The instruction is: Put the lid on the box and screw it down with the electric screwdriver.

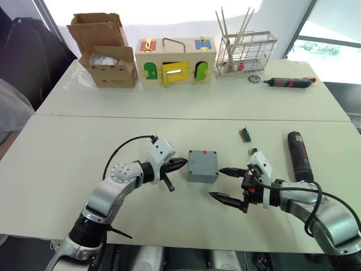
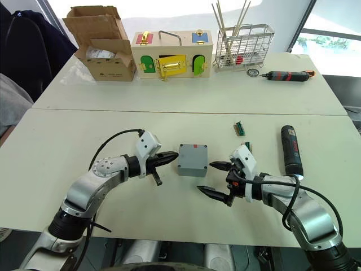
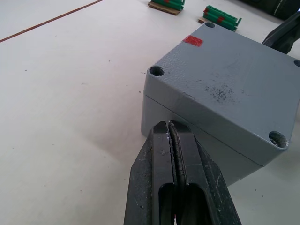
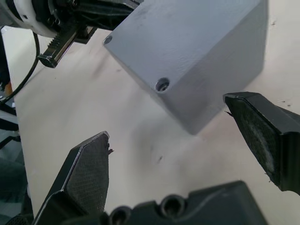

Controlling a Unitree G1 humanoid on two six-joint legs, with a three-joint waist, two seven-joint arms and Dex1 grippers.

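Note:
The grey box (image 1: 203, 173) stands in the middle of the near table with the lid (image 3: 225, 79) sitting on it; a seam runs between them, and the lid has a red mark and a screw hole at each corner. My left gripper (image 1: 179, 164) is shut and empty, with its tip at the box's left side. My right gripper (image 1: 217, 183) stands open just right of the box, and nothing is between its fingers (image 4: 89, 173). The black electric screwdriver (image 1: 299, 155) lies on the table beyond my right gripper.
Two small green terminal blocks (image 1: 245, 135) lie behind the right gripper. On the far table stand a cardboard box (image 1: 107, 53), a wooden box with coloured doors (image 1: 176, 61) and a wire rack (image 1: 245, 53). A red-and-black screwdriver (image 1: 290, 83) lies there too.

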